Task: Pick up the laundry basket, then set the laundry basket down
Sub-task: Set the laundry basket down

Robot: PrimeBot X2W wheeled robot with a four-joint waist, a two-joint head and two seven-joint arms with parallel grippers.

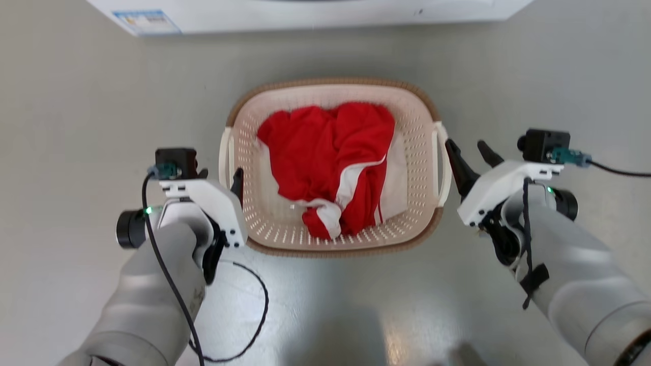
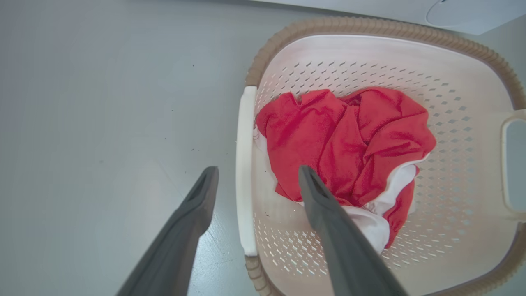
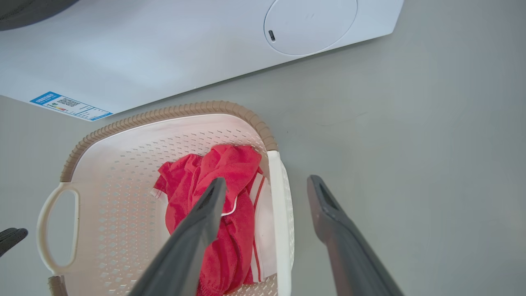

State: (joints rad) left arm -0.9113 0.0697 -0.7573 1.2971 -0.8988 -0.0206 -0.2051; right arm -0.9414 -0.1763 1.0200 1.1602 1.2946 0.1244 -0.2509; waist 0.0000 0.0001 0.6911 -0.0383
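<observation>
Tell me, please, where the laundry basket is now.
Head view: the laundry basket sits centred on the floor between the left gripper and right gripper, before the washing machine.

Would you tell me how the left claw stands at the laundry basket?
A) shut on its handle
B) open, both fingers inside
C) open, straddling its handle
C: the left claw is open, one finger over the floor, the other over the laundry basket, the white handle between them.

Left end effector (image 2: 259,169) — right one (image 1: 466,146) (both splayed)
</observation>
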